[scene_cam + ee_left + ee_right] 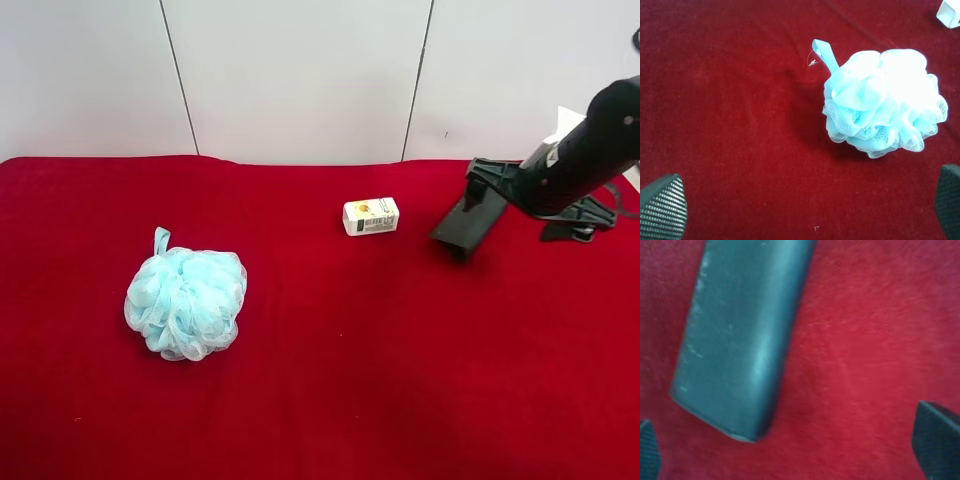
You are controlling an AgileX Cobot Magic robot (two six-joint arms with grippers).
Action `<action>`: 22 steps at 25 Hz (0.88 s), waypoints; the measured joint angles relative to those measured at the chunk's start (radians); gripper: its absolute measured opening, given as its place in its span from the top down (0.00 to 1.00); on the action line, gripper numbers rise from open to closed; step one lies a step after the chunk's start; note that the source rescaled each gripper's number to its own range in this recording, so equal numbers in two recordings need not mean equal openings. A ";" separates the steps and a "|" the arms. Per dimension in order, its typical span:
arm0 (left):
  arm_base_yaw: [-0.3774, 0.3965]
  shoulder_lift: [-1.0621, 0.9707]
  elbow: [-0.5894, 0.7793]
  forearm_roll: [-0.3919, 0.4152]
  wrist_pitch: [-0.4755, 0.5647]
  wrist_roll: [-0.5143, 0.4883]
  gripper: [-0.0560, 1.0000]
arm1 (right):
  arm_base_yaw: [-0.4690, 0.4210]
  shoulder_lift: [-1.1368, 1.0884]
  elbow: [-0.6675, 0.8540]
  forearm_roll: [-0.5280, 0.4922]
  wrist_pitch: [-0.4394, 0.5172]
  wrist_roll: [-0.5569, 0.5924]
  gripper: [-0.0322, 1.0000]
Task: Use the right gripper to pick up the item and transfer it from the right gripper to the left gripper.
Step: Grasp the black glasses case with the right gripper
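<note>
A dark grey rectangular block lies on the red cloth at the exterior high view's right. The arm at that side reaches over it. In the right wrist view the block lies slantwise, one end between the wide-apart fingertips. My right gripper is open, empty and not touching the block; it also shows in the exterior high view. My left gripper is open and empty above the cloth, near a light blue bath pouf. The left arm does not show in the exterior high view.
The blue pouf with its loop lies left of the middle in the exterior high view. A small white box lies at the middle back, and its corner shows in the left wrist view. A white wall stands behind the red table.
</note>
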 joint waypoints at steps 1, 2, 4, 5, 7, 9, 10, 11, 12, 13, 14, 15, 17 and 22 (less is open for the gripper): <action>0.000 0.000 0.000 0.000 0.000 0.000 0.00 | 0.000 0.017 0.000 0.030 -0.035 -0.020 0.00; 0.000 0.000 0.000 0.000 0.000 0.000 0.00 | 0.000 0.033 0.000 0.060 -0.069 -0.042 0.00; 0.000 0.000 0.000 0.000 0.000 0.000 0.00 | 0.000 0.071 0.000 0.111 -0.121 -0.083 0.00; 0.000 0.000 0.000 0.000 0.000 0.000 0.00 | 0.000 0.091 0.000 0.134 -0.143 -0.101 0.00; 0.000 0.000 0.000 0.000 0.000 0.000 0.00 | 0.000 0.126 0.000 0.163 -0.172 -0.119 0.00; 0.000 0.000 0.000 0.000 0.000 0.000 0.00 | 0.000 0.153 0.000 0.176 -0.195 -0.122 0.00; 0.000 0.000 0.000 0.000 0.000 0.000 0.00 | 0.000 0.165 0.000 0.185 -0.203 -0.126 0.00; 0.000 0.000 0.000 0.000 0.000 0.000 0.00 | 0.000 0.174 -0.002 0.190 -0.204 -0.128 0.00; 0.000 0.000 0.000 0.000 0.000 0.000 0.00 | 0.000 0.181 -0.008 0.193 -0.203 -0.128 0.00; 0.000 0.000 0.000 0.000 0.000 0.000 0.00 | 0.000 0.187 -0.018 0.194 -0.199 -0.128 0.00; 0.000 0.000 0.000 0.000 0.000 0.000 0.00 | 0.000 0.195 -0.034 0.194 -0.193 -0.129 0.00; 0.000 0.000 0.000 0.000 0.000 0.000 0.00 | 0.001 0.203 -0.054 0.196 -0.185 -0.131 0.00; 0.000 0.000 0.000 0.000 0.000 0.000 0.00 | 0.008 0.224 -0.095 0.203 -0.156 -0.143 0.00; 0.000 0.000 0.000 0.000 0.000 0.000 0.00 | 0.032 0.291 -0.189 0.221 -0.069 -0.163 0.00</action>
